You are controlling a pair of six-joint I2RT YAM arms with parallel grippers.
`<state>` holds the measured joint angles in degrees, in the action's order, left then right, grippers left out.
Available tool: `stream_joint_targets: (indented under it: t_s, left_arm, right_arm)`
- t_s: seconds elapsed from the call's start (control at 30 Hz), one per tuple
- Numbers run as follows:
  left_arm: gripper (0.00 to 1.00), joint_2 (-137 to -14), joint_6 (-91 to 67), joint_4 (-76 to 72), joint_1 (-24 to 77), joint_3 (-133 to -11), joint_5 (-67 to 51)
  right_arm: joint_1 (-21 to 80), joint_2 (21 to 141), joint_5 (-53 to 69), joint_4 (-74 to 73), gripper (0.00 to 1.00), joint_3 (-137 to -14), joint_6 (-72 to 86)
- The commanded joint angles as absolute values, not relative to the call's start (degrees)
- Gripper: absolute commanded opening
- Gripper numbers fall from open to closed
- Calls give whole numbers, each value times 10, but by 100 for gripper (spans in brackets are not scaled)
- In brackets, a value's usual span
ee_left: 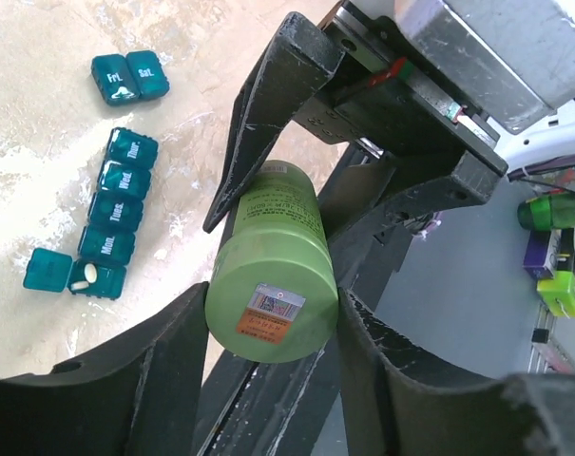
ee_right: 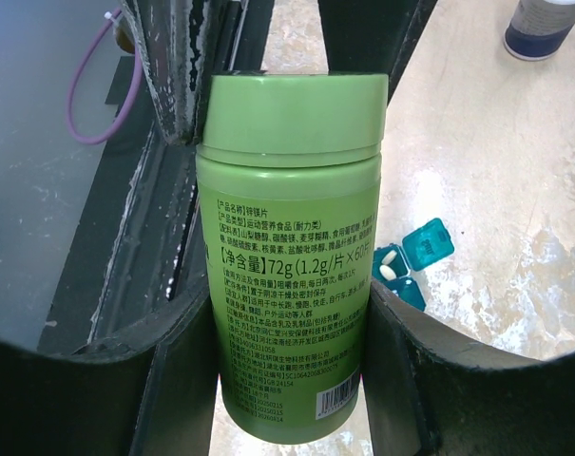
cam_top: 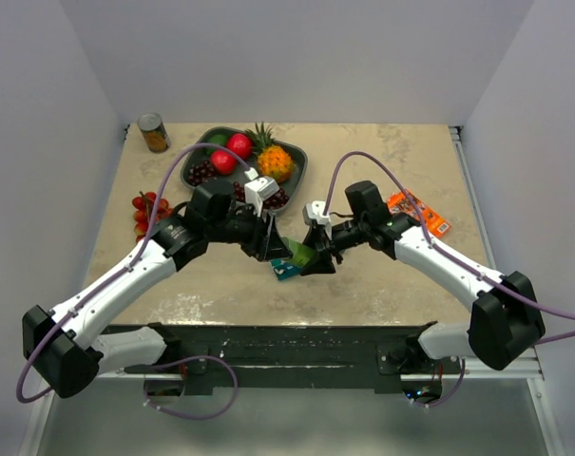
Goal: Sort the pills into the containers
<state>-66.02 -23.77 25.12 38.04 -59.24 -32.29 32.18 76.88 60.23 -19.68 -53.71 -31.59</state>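
A small green bottle (cam_top: 303,255) with a green cap is held in the air between both grippers, well above the table. My left gripper (ee_left: 273,318) is shut on its cap end (ee_left: 271,306). My right gripper (ee_right: 287,366) is shut on the bottle's labelled body (ee_right: 285,285). The teal containers (ee_left: 116,195) lie on the table below: a strip of day-marked cubes and a separate pair (ee_left: 130,78). One end cube stands open with white pills (ee_left: 87,275) inside; it also shows in the right wrist view (ee_right: 390,264). The containers (cam_top: 287,271) show under the grippers in the top view.
A dark grey fruit tray (cam_top: 194,163) with fruit stands at the back. A tin can (cam_top: 154,133) is at the back left, and tomatoes (cam_top: 146,211) at the left. An orange packet (cam_top: 418,213) lies at the right. The table's near edge is nearer to me than the grippers.
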Motion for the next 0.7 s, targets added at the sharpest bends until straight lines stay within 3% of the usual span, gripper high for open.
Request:
stream_joint_targets:
  t_s: [0.0, 0.27, 0.5, 0.57, 0.67]
  left_arm:
    - [34, -661, -166, 283, 385, -599, -357]
    - [38, -591, 144, 325, 385, -549, -301]
    - [85, -512, 200, 172, 385, -474, -274]
    - [92, -495, 197, 136, 384, -466, -270]
    - [93, -481, 181, 123, 384, -461, -275]
  right_arm:
    - [320, 766, 609, -178, 0, -567, -322]
    - [321, 764, 621, -184, 0, -568, -325]
    - [320, 764, 626, -185, 0, -568, -330]
    - [320, 765, 627, -187, 0, -568, -331]
    - [320, 764, 628, -189, 0, -568, -332]
